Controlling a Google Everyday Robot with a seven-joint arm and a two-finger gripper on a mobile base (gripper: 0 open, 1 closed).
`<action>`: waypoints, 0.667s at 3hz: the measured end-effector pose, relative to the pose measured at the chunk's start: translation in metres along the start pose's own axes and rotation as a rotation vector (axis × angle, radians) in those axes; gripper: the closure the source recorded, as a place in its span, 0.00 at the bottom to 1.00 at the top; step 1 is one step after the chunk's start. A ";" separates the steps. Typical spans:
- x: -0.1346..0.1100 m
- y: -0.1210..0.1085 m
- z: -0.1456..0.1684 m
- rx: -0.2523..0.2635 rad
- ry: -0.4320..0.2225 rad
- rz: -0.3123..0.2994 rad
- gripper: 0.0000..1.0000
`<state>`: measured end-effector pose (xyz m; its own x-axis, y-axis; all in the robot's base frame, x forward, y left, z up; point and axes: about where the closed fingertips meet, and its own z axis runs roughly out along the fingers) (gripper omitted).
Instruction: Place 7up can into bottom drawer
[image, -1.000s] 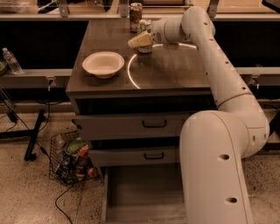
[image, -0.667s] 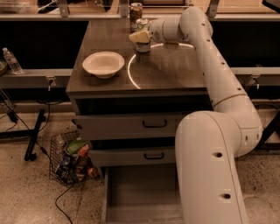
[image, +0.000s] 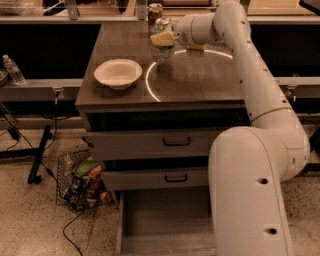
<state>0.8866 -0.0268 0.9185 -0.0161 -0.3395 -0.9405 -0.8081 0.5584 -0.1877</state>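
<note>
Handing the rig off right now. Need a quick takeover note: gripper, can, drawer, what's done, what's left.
Gripper: over the back of the table, right at the 7up can. I cannot confirm a grasp from this view.
7up can: upright near the table's back edge, next to a darker can. A white bowl sits to the front left of it.
Bottom drawer: pulled open, and the can is not in it. The robot's body hides its right part.
Done: drawer open, gripper at the can.
Left: secure the can, lift it, bring it down and set it in the bottom drawer.
</note>
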 end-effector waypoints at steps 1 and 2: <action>-0.018 0.032 -0.035 -0.098 0.000 -0.078 1.00; -0.022 0.063 -0.085 -0.142 0.040 -0.123 1.00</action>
<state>0.7862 -0.0491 0.9511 0.0671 -0.4297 -0.9005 -0.8803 0.3993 -0.2562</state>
